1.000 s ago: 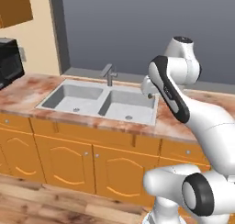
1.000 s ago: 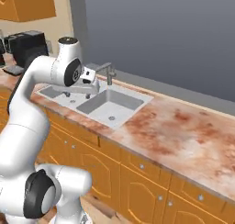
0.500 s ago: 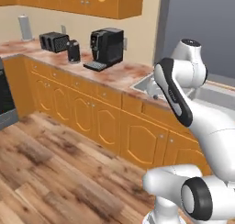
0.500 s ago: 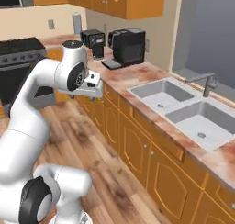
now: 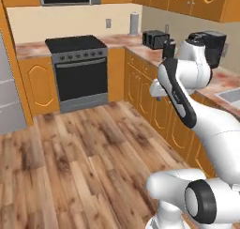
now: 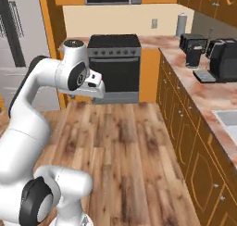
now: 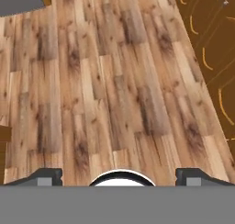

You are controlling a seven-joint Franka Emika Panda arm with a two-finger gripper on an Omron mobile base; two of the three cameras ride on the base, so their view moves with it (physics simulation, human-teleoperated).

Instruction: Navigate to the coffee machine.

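I have the coffee machine standing on the right-hand counter, just nearer than the kettle and toaster, ahead and well right of my gripper. The gripper hangs over the wood floor, its fingertips apparently apart and holding nothing, though barely visible.

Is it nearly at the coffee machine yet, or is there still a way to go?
Partly there. The coffee machine is in sight on the right-hand counter, beside the kettle and toaster. The robot stands on the wood floor, facing the stove more than the machine. The gripper looks open, holding nothing, pointed at the floor. Left to do: turn and drive up to the machine.
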